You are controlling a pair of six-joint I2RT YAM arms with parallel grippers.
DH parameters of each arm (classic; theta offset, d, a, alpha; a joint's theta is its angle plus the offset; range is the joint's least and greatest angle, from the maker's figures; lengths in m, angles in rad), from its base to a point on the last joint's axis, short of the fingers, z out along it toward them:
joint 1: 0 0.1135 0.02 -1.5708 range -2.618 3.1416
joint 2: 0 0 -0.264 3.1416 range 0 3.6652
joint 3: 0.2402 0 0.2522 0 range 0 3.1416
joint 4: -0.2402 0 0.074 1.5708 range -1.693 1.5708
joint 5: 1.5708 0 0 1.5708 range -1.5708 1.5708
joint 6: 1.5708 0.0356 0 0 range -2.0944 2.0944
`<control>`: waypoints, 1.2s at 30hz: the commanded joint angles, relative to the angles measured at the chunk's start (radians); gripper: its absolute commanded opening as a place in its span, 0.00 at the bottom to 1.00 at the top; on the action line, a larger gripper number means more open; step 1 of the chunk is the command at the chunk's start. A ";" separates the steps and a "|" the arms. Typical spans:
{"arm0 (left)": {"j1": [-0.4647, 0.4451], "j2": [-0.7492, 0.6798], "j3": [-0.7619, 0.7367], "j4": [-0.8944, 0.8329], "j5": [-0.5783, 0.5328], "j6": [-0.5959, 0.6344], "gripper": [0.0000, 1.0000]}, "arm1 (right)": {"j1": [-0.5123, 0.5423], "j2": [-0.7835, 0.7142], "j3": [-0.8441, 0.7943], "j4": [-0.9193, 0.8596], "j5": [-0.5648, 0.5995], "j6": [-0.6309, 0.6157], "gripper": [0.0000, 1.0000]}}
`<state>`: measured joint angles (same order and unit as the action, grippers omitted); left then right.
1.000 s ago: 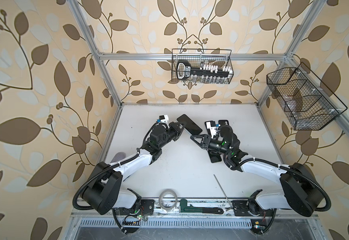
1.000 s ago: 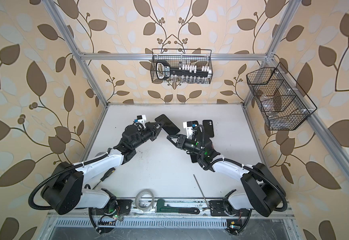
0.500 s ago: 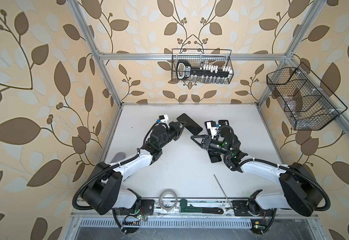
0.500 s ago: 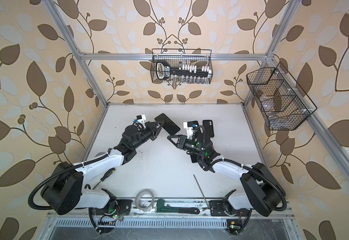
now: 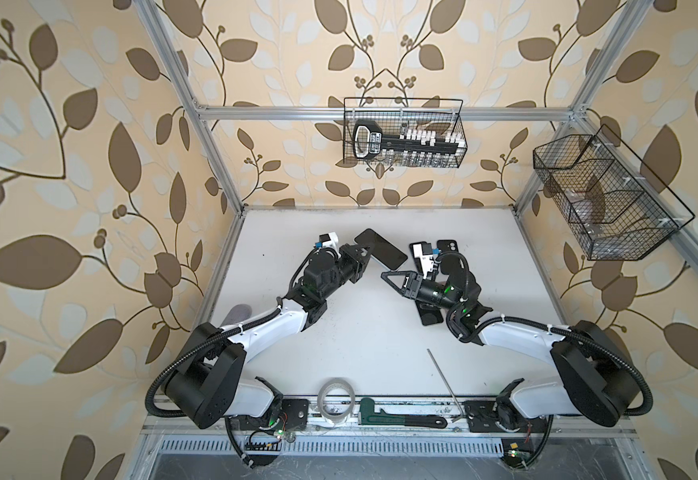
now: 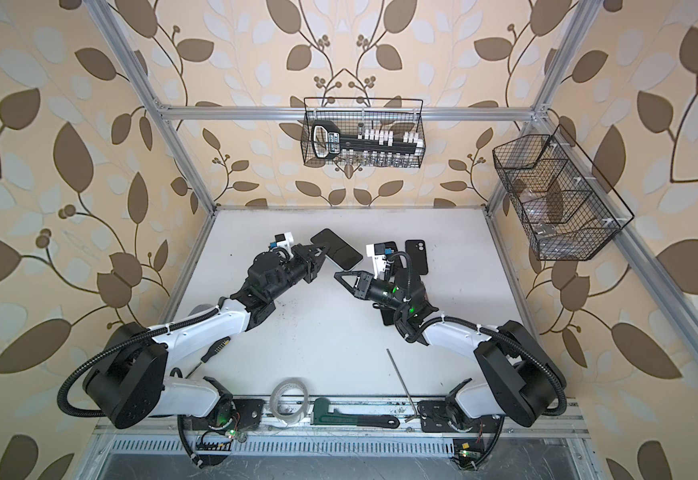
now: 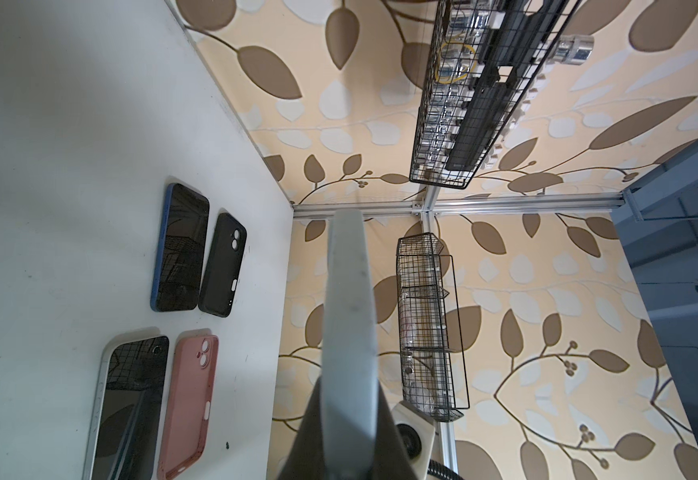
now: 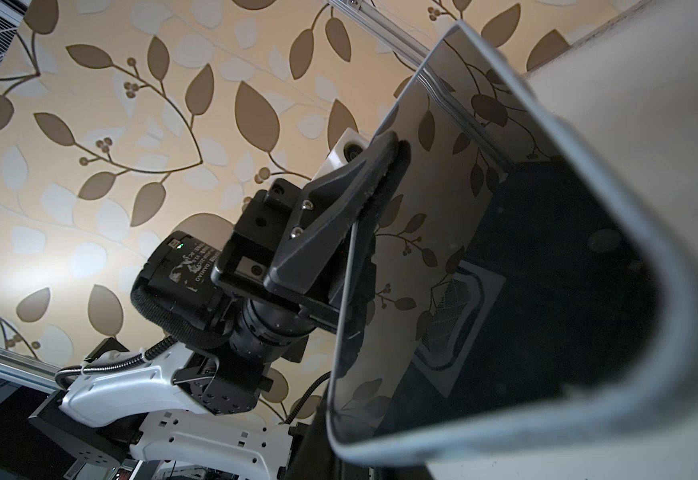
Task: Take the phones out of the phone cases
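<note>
Above the table (image 5: 360, 332), left fingers (image 8: 339, 195) pinch the phone (image 5: 384, 249); right fingers (image 5: 388, 275), nearby, are pressed together.

- Motor (image 8: 181, 266) on the left arm's wrist: white printed label, upside down and scratched. One word looks like "DAMIAO"; the rest is unreadable.
- Tool holder (image 5: 370, 139) in the back wire basket (image 5: 401, 99): label on its handle, letters too small to read in both top views.
</note>
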<state>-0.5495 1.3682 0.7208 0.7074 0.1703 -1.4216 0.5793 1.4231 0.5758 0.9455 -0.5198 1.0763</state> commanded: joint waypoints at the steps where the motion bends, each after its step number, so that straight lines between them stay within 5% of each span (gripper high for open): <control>1: -0.023 -0.023 0.041 0.115 0.035 -0.030 0.00 | -0.012 0.024 -0.017 0.052 0.003 -0.004 0.15; 15: -0.023 0.007 0.039 0.140 0.031 -0.007 0.00 | -0.017 -0.067 -0.060 0.108 0.004 0.069 0.32; 21: -0.023 0.031 0.047 0.187 0.024 0.037 0.00 | -0.025 -0.138 -0.110 0.091 0.060 0.162 0.53; 36: -0.030 0.102 0.043 0.359 0.037 0.057 0.00 | -0.051 -0.091 -0.102 0.163 0.037 0.262 0.44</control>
<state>-0.5694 1.4834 0.7216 0.9131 0.1875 -1.3853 0.5297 1.3003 0.4446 1.0428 -0.4625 1.2980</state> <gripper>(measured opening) 0.118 0.448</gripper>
